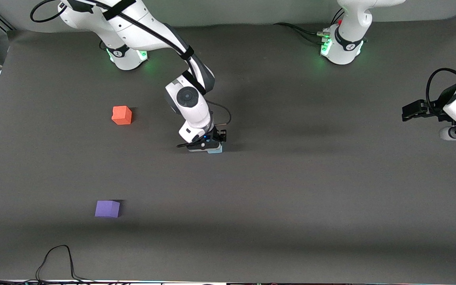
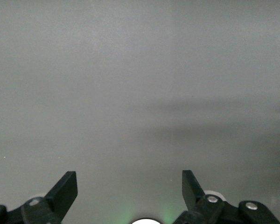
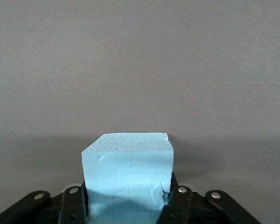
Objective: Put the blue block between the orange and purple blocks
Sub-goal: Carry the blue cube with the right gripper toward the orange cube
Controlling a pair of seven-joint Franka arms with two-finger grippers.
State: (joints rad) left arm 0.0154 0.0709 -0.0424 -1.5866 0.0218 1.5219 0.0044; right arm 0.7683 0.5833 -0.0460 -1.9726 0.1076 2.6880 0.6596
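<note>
Nearest the front camera sits the matte violet-purple cube [image 1: 107, 208], well apart from the right gripper [image 1: 213, 145] clamping the sky-blue foam cube [image 1: 215, 149] low by the table, so the soft block could slip toward the orange-red cube [image 1: 122, 115]; the left gripper [image 1: 410, 111] waits open.

Dark grey table [image 1: 291, 190] carries orange block [image 1: 122, 115], purple block [image 1: 107, 208], seemingly blue block [image 1: 215, 149].

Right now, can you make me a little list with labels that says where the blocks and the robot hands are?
blue block: mid-table, between the right gripper's fingers
right gripper: shut on the blue block, low at the table
orange block: toward the right arm's end
purple block: same end, nearer the front camera than orange
left gripper: open, waiting at the left arm's end
</note>
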